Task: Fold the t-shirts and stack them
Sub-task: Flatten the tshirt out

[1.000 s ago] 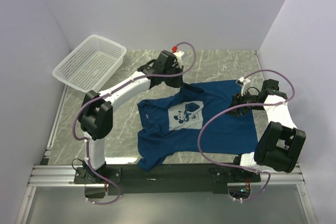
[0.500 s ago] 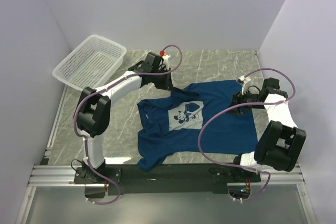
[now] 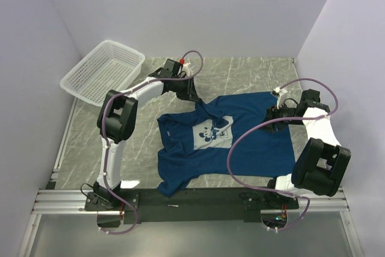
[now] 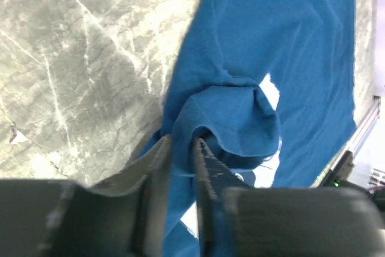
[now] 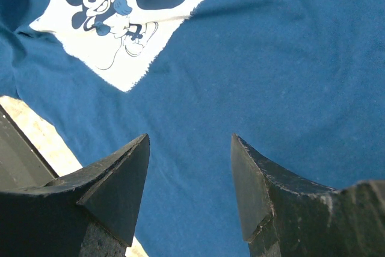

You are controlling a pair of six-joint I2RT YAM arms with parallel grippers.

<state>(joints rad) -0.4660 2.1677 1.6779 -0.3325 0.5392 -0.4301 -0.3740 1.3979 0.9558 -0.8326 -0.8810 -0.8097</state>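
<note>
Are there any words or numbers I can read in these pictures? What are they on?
No words or numbers can be read anywhere.
The print on the blue t-shirt: only a cartoon mouse picture, no letters.
The tiny pale mark near the t-shirt's left edge in the top view: too small to read.
The white basket: no writing shows.
</note>
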